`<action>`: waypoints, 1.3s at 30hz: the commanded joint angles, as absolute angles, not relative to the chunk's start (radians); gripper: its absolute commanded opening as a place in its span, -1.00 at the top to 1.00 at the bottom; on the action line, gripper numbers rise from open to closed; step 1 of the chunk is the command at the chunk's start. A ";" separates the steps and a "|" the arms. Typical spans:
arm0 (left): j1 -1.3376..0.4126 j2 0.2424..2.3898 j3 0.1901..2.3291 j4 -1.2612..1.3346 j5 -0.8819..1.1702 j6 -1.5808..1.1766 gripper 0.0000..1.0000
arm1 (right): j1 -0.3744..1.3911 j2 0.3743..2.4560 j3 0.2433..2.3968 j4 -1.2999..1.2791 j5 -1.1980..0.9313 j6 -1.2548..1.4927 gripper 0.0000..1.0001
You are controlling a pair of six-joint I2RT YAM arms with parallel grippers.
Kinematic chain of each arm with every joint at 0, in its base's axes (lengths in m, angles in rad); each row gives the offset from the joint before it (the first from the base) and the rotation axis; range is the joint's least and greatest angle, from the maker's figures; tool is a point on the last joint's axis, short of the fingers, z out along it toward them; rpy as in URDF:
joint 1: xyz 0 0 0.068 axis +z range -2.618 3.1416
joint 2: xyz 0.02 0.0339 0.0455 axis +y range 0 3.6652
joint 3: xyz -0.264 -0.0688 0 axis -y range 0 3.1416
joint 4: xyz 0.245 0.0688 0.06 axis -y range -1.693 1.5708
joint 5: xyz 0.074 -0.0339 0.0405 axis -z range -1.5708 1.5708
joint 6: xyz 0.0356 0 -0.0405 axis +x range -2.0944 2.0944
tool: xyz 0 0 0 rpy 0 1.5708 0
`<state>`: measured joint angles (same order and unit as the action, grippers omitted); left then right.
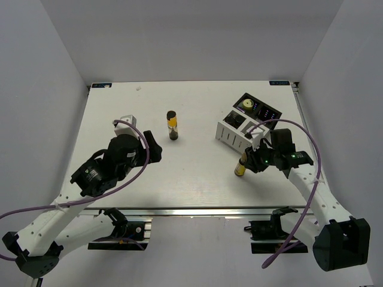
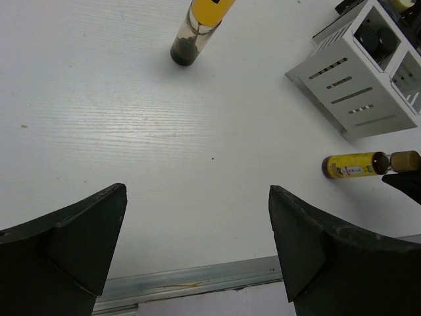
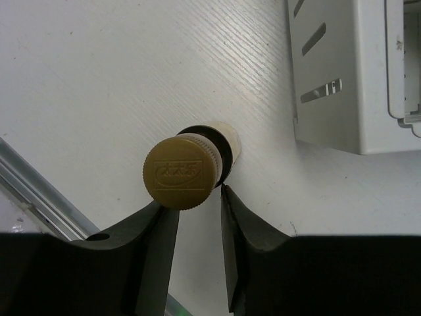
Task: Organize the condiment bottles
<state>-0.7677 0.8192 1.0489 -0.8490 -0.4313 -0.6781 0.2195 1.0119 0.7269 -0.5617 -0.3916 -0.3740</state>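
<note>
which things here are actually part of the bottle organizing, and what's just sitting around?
Job:
- slim yellow bottle, black cap
- amber bottle, tan cap

Bystanders:
- white slatted rack, probably where bottles go
- black box behind it

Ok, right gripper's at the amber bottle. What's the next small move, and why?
Probably squeeze the right gripper shut: its fingers flank the amber bottle just under its gold cap, contact unclear, and it stands outside the white rack.

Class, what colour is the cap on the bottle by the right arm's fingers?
Golden tan cap, clearest in the right wrist view.
</note>
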 commanded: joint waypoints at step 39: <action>-0.769 0.733 0.996 -0.914 -0.477 -0.756 -0.96 | 0.265 1.049 0.698 -0.348 -0.423 -0.334 0.15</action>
<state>-0.7677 0.7322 1.0042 -0.9150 -0.4721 -0.7528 0.2604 1.0519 0.7155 -0.3908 -0.4213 -0.3260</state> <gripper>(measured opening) 0.981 0.442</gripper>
